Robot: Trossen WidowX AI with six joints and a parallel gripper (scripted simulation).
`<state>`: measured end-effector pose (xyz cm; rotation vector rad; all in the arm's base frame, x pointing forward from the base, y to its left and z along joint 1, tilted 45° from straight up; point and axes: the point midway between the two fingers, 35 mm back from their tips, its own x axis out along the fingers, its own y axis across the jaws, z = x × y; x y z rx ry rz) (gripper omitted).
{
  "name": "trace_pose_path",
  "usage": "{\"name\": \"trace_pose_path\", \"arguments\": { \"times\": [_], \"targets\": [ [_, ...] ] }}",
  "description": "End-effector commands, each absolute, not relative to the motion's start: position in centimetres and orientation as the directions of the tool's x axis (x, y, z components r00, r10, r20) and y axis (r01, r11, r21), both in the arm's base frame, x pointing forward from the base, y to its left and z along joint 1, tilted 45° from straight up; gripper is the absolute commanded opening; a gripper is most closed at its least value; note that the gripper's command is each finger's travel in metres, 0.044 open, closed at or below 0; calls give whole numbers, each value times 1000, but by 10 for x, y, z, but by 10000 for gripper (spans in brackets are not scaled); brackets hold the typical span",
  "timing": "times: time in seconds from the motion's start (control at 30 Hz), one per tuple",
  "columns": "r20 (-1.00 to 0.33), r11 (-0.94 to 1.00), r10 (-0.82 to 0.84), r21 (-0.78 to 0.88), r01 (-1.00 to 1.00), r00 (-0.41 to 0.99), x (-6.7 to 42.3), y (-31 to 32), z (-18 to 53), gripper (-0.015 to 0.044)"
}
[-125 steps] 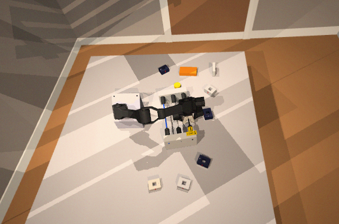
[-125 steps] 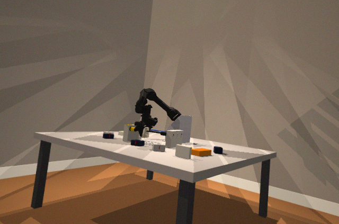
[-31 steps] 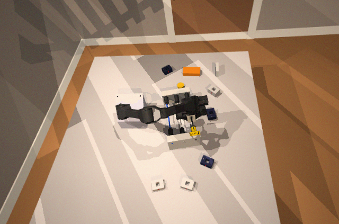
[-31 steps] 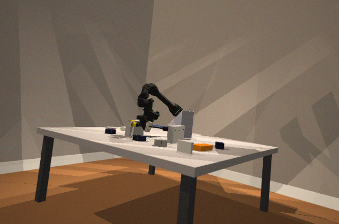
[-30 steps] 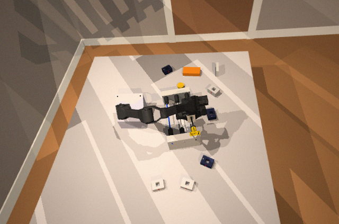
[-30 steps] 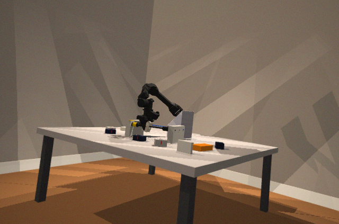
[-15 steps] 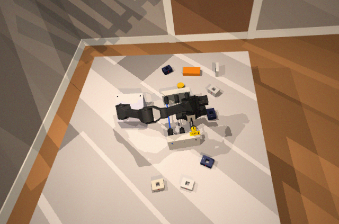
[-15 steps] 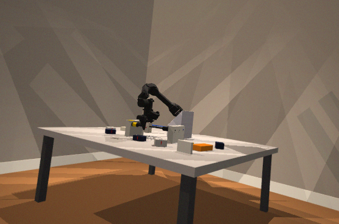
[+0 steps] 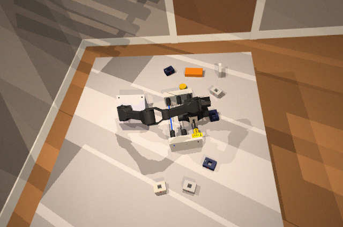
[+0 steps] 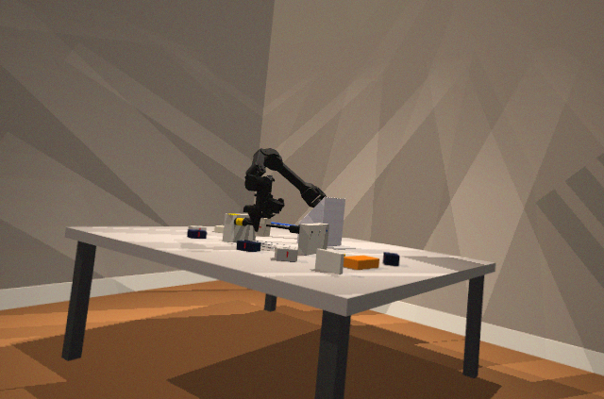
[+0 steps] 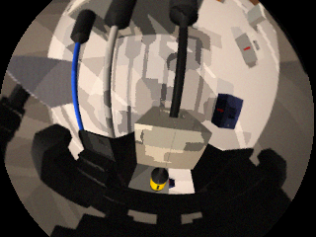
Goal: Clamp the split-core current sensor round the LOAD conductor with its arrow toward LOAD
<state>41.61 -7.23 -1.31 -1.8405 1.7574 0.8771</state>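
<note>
My gripper (image 11: 166, 132) (image 9: 191, 120) (image 10: 253, 222) is shut on the pale grey split-core sensor (image 11: 173, 137). The sensor sits round the black conductor (image 11: 180, 69), which runs away from the wrist camera. In the wrist view its two halves look closed together; I cannot see its arrow. The yellow LOAD marker (image 9: 196, 133) (image 11: 158, 182) (image 10: 239, 221) is on the near end of that conductor, just below the sensor in the wrist view. A grey conductor (image 11: 114, 73) and a blue conductor (image 9: 170, 122) (image 11: 75, 86) run parallel to the left. In the top view the gripper hides the sensor.
The conductors span two pale end blocks (image 9: 185, 144) (image 9: 177, 92). Around them lie navy sensors (image 9: 213, 115) (image 9: 209, 163) (image 9: 169, 70), pale sensors (image 9: 216, 91) (image 9: 159, 187) (image 9: 189, 185), an orange block (image 9: 193, 72), a yellow disc (image 9: 182, 86) and a white upright piece (image 9: 220, 70).
</note>
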Motion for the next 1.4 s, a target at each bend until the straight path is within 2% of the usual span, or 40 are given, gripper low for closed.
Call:
{"name": "trace_pose_path", "arguments": {
  "times": [0.0,1.0,1.33,1.37],
  "targets": [
    [-708,-91,-707,106,-990,-11,416,-71,-12,0],
    [-707,-90,-707,110,-990,-14,417,-76,-17,0],
    [-707,-91,-707,109,-990,-13,417,-72,-14,263],
    [-707,-91,-707,109,-990,-13,417,-72,-14,268]
  ]
}}
